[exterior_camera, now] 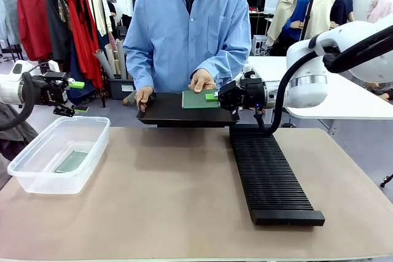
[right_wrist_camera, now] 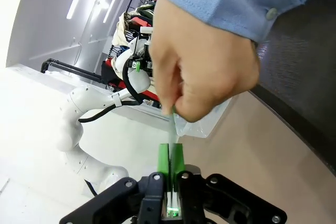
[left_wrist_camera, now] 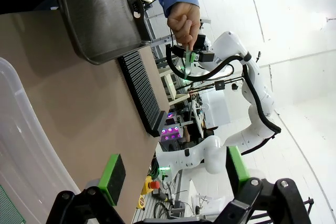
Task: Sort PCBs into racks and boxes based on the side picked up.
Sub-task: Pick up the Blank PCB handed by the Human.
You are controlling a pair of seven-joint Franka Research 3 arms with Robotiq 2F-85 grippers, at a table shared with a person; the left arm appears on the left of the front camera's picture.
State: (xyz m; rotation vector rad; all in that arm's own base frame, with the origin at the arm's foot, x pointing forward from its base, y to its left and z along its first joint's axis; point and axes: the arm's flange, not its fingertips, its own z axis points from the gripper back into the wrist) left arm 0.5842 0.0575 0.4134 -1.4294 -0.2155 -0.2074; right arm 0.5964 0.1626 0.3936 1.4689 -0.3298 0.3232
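Observation:
A person's hand point(exterior_camera: 202, 80) holds a green PCB point(exterior_camera: 198, 98) over a flat black tray point(exterior_camera: 166, 111) at the table's far side. My right gripper point(exterior_camera: 213, 96) is shut on the right edge of that PCB. In the right wrist view the green pads point(right_wrist_camera: 164, 161) pinch the thin board point(right_wrist_camera: 171, 129) edge-on, just under the person's fingers point(right_wrist_camera: 202, 77). My left gripper point(exterior_camera: 74, 97) hangs open and empty above the clear box point(exterior_camera: 37, 170), with its pads point(left_wrist_camera: 113, 176) wide apart. Another PCB point(exterior_camera: 72, 161) lies flat in the box. The long black rack point(exterior_camera: 270, 176) lies at the right.
The person's other hand point(exterior_camera: 143, 96) grips the tray's left edge. A white table point(exterior_camera: 344, 99) stands behind my right arm, and a clothes rail point(exterior_camera: 55, 16) stands at the back left. Bare brown tabletop point(exterior_camera: 172, 194) lies between the box and the rack.

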